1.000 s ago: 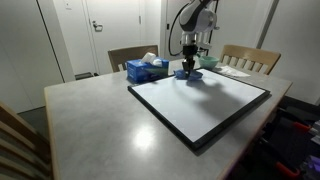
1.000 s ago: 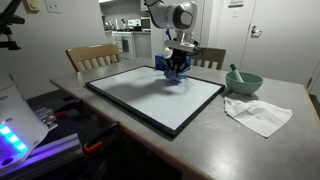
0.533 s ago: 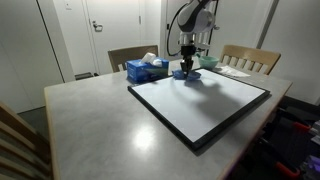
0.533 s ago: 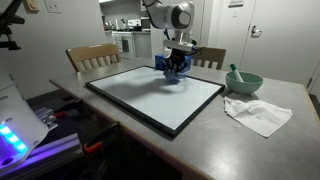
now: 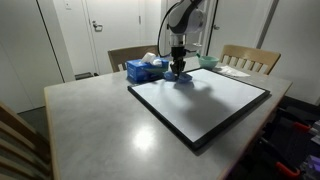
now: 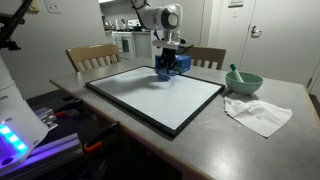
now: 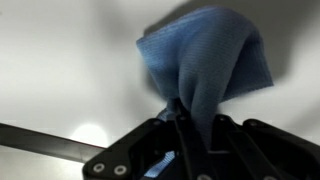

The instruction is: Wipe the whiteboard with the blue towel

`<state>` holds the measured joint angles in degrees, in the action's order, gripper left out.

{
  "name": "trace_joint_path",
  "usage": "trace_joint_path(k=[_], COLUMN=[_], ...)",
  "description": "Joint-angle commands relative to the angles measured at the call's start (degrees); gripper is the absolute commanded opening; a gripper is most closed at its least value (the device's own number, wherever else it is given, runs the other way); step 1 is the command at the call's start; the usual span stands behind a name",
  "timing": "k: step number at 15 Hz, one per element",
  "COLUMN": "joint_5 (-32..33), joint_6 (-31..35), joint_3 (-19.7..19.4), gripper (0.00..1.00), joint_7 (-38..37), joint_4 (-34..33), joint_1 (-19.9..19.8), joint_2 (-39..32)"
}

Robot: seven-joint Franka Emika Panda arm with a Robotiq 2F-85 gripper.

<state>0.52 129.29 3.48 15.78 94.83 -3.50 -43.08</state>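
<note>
- Your pincer (image 7: 190,120) is squeezed shut on the blue towel (image 7: 205,60). The cloth hangs from it in a soft bunch.
- The towel seems to rest on the whiteboard (image 5: 205,100), near the board's back corner and close to the black frame (image 7: 40,140).
- The board looks plain white all over, so I cannot tell which parts are wiped. I think most of it is left to do.
- Just past that corner sits a blue tissue box (image 5: 146,70). Watch that edge, so the towel does not bump the box.
- The big middle and the front of the board have nothing on them, so you have lots of room to slide that way.
- Off the board, a white cloth (image 6: 258,113) and a green bowl (image 6: 242,81) lie on the table (image 5: 80,120), well apart from the towel.
- Farthest off, chairs (image 6: 92,57) stand at the table's back edge, out of your way.
</note>
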Motion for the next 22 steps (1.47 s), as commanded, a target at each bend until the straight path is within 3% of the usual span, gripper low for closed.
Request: trace_joint_path(k=[1,10,14,15,18,19,22], joint_5=[0.4,-0.7,0.3,0.1,0.1,0.7,1.5], joint_6=[1.0,1.6,4.7,1.3,1.7,0.9,0.4], joint_3=[0.3,2.7,2.7,2.5,2.6,2.2,1.6], gripper=[0.04,0.04,0.04,0.16,0.16,0.04,0.04], joint_7=[-2.3,-3.9,-4.4,-3.9,-3.9,-4.3,-5.8], joint_4=[-0.3,-1.5,-1.0,-0.5,-0.5,-0.6,-2.3], joint_1=[2.2,5.6,6.9,6.1,6.4,6.8,8.1], joint_2=[-2.4,-3.7,-3.5,-0.6,-0.6,-0.5,-1.8])
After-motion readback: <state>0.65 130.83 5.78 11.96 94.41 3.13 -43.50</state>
